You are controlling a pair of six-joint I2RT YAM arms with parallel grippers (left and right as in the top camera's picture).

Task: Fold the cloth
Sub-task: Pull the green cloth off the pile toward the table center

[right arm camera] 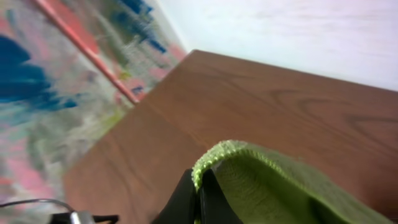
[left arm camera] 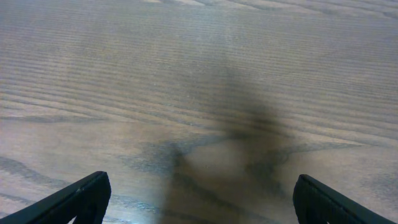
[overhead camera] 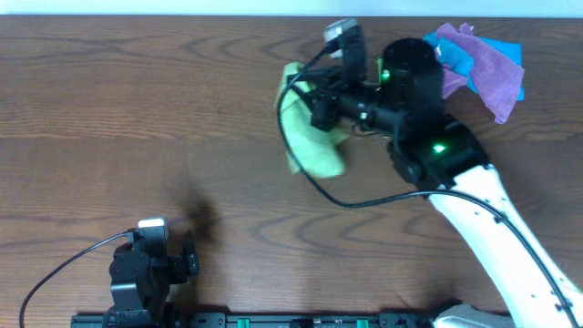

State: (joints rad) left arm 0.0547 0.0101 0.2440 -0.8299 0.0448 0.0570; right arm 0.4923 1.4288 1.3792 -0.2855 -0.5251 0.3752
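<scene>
The green cloth hangs above the wooden table near the upper middle in the overhead view, partly under the right arm. My right gripper is shut on the cloth's edge and holds it lifted; the right wrist view shows the green hem pinched between the two black fingers. My left gripper rests at the near left, far from the cloth. In the left wrist view its fingers stand wide apart over bare wood, with nothing between them.
A pile of purple and blue cloths lies at the far right of the table, behind the right arm. A black cable loops over the table below the green cloth. The table's left edge shows in the right wrist view.
</scene>
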